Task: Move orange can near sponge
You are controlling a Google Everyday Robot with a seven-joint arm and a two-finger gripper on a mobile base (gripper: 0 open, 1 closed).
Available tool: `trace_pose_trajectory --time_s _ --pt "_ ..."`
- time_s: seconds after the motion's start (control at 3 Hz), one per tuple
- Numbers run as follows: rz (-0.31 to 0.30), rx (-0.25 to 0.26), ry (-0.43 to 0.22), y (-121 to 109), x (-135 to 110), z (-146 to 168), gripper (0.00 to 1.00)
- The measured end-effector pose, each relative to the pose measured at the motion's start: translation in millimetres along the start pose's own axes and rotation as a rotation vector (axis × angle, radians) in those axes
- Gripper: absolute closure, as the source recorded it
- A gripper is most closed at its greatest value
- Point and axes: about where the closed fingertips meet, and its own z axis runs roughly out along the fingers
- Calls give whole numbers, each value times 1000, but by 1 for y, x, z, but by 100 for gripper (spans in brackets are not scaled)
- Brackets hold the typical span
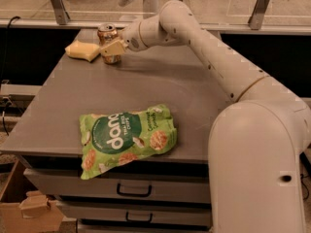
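Orange can [107, 33], partly hidden by end effector [112, 47], stands beside sponge [82, 51].

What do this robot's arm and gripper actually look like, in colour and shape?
The arm is smooth cream-white: thick rounded tubes joined by bulbous joints, a thin tan ring at one joint, no loose cables showing. The gripper, at the orange can on the far end of the table, is a tan wedge.
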Motion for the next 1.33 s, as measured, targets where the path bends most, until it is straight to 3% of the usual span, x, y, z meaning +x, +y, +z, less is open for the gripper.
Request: trace_pose_trajectory --time_s 0.33,0.67,1.0,1.33 --pt "11 33 -5 -6 3 -14 0" --pt "32 114 -22 -18 11 -51 0" --pt "52 237 -107 -33 18 -114 0" --pt "43 383 -239 -48 18 -177 0"
